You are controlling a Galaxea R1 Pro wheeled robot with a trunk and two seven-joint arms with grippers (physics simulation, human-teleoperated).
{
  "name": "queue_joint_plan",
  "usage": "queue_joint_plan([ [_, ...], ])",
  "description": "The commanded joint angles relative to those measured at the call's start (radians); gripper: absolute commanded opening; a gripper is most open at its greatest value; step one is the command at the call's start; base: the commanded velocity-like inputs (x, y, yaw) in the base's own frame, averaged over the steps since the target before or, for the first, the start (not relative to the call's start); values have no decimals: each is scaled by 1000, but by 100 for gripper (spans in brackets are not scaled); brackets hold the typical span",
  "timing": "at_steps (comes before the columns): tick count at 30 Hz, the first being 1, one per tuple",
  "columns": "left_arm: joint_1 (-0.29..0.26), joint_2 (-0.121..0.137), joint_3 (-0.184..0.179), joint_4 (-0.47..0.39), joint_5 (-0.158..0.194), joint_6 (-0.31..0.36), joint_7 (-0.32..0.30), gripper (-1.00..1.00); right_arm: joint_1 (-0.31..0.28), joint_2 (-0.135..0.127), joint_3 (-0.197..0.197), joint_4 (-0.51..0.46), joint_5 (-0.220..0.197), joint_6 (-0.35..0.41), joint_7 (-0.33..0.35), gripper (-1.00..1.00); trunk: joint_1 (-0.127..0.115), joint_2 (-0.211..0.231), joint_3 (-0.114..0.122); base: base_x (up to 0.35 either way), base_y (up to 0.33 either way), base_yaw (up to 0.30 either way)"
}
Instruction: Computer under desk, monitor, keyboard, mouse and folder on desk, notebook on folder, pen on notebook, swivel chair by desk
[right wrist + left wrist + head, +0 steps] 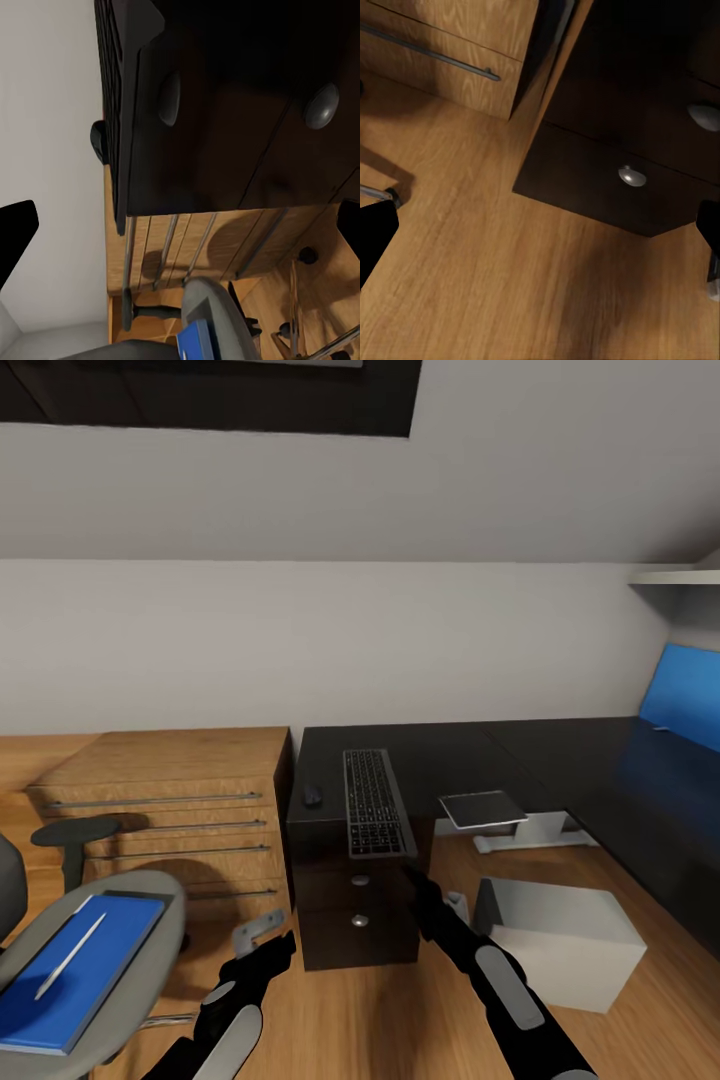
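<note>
At the front of the dark desk [520, 760], I hold the right gripper [412, 880] just below the near end of the keyboard [374, 801]. Its jaws stand spread and grasp nothing, presumably staged for a reach at the keyboard's overhanging edge. The left gripper [262, 938] hangs lower, beside the desk's drawer pedestal [355, 910]; its jaws are likewise parted and empty. The keyboard is a flat, dark slab of small keys lying on the desk, with the rounded black mouse [312, 794] close beside it. The pedestal is matte and dark, with domed metal knobs [631, 175]. Left of the desk stands a wood-grain dresser [170, 810]. Further left, the swivel chair [60, 960] carries a blue folder [75, 970] and a slim white pen [70, 956]. A pale box-shaped computer [565, 940] rests on the floor beneath the desk.
</note>
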Motion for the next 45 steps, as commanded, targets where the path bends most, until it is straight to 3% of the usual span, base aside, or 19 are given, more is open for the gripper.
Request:
queue_joint_plan([
  [1,-1,1,-2,-1,4,3,7,100,-1,0,-1,0,-6,3,1,100,0,0,-1,80,27,0],
  [14,-1,14,-1,-1,4,3,7,100,-1,1,0,0,-6,2,1,100,0,0,-1,18,6,0],
  [45,0,14,-2,0,4,3,7,100,0,2,11,-48,-2,-5,16,100,0,0,-1,0,0,0],
])
